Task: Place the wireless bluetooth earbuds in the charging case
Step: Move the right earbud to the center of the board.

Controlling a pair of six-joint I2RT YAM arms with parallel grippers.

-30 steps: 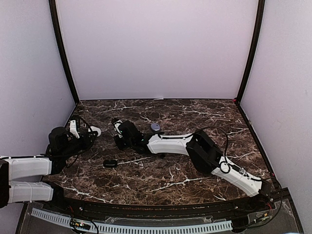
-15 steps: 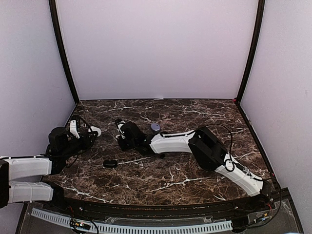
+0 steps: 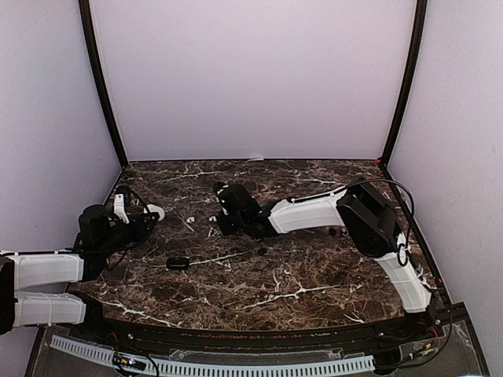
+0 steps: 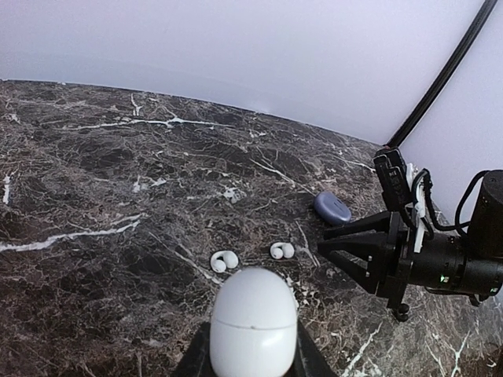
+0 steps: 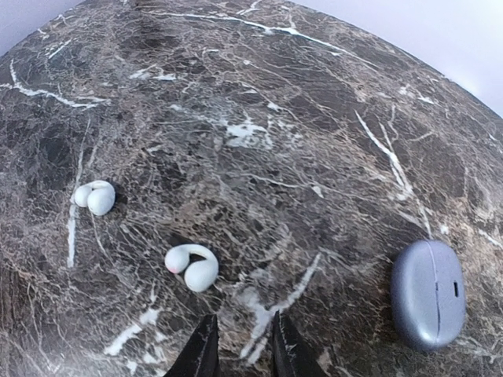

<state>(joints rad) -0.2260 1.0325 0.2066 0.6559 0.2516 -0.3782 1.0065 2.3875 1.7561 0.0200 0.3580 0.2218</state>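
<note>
Right wrist view: two white earbuds (image 4: 281, 250) lie loose on the desk (image 5: 314, 94), apart from each other. Nearer bud (image 5: 192, 267) sits just ahead-left of the right hand (image 5: 242, 345); farther bud (image 5: 94, 196) is further off to the left. Right hand's fingers stand a narrow gap apart w/ nothing between them and touch neither bud. Purple case (image 5: 428, 292) lies flat on the desk off to the right, lid down.

Left wrist view: left hand (image 3: 144, 214) is pinching the white case (image 4: 253, 314) by its sides. A seam line runs across the case, so the lid looks closed. Both buds lie out in front of it, and the right hand faces in from the far side. Can't tell if the case rests on the desk or is held off it.

Top view: black item (image 3: 179, 262) on the desk, nearer the arm bases. Looks like a closed case.

Progress, my read: early. No bud sits in any case and none is in a hand.
- Left to do: grip the nearer bud, get a case open, seat the bud, then repeat for the farther bud.
- White buds prob. belong w/ the white case, but that's a guess from colour only.
- Snag: all visible cases look shut, so a lid has to come up before any bud can go in.
</note>
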